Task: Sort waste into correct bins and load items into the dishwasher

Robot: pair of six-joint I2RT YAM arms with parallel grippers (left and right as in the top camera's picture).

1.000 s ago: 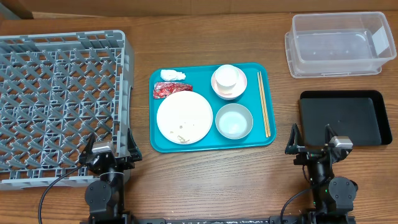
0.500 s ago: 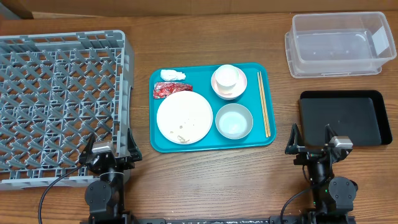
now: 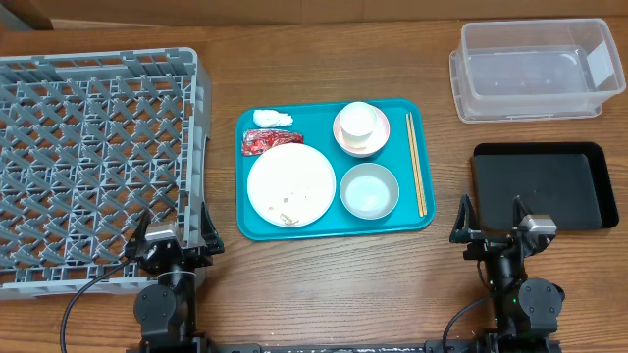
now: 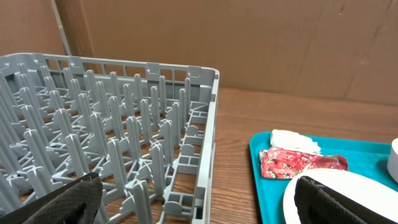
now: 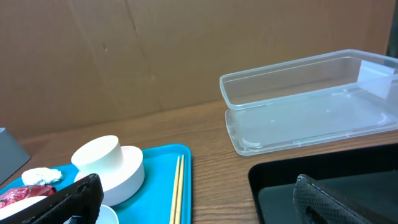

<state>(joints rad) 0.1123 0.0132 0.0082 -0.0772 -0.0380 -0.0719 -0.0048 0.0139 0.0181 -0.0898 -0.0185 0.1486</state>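
A brown wooden table (image 3: 324, 284) fills the overhead view, and the wrist views show a plain cardboard wall (image 4: 249, 43) behind it. The left gripper (image 3: 175, 221), at lower left of the frame, has its fingers spread wide and empty at the lower right corner of the grey dish rack (image 3: 93, 167). The right gripper (image 3: 491, 206), at lower right, is also wide and empty, just beside the black tray (image 3: 540, 149). The clear tub (image 3: 530, 110) sits at upper right.

In the centre, well apart from both grippers, the teal tray (image 3: 334, 227) carries the tissue (image 3: 272, 119), red wrapper (image 3: 270, 141), plate (image 3: 291, 176) with scraps (image 3: 286, 214), grey-blue bowl (image 3: 369, 190) and chopsticks (image 3: 417, 164). A white cup (image 3: 359, 120) seems to rest in the pink bowl (image 3: 361, 147).
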